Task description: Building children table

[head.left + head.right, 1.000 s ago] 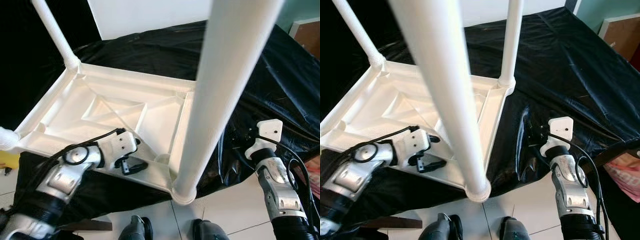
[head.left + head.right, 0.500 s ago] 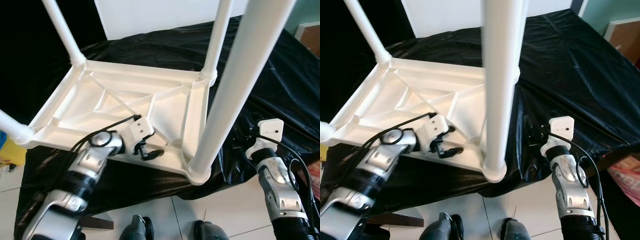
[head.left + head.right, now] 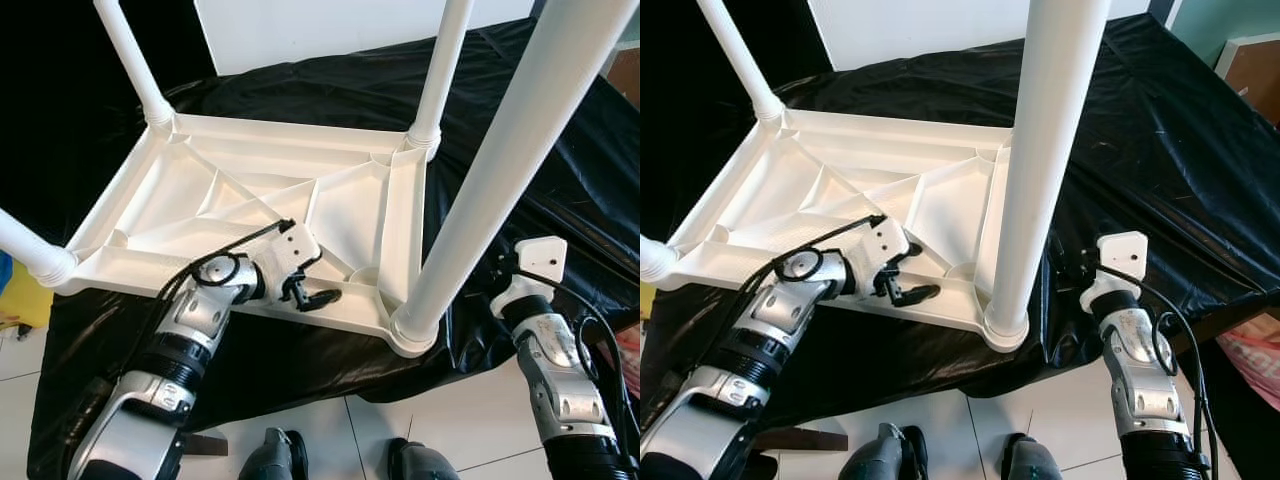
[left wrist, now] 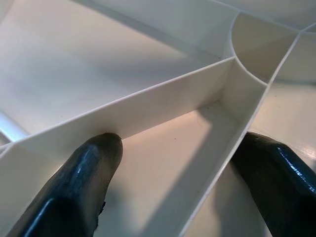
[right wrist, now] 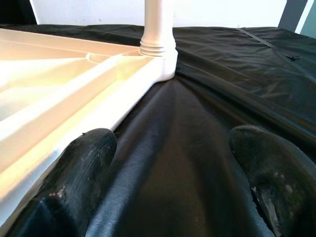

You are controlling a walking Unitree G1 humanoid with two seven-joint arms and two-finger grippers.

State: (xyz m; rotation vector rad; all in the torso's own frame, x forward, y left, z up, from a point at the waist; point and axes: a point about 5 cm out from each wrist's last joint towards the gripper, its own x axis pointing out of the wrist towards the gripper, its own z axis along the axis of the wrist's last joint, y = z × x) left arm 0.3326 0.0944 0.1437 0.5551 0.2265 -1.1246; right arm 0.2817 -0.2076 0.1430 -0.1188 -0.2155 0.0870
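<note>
Nearest the robot, on the tiled floor, its two feet stand just short of the counter edge. On the counter, draped in black plastic sheet, the white children table lies upside down, near rim overhanging the edge, four legs pointing up. Left end effector reaches over the near rim, fingers spread wide astride an inner rib beside the near right leg socket. Right end effector hovers open over bare sheet just beside the table's right rim, touching nothing. Farther right, open sheet. Beyond, a white wall.
</note>
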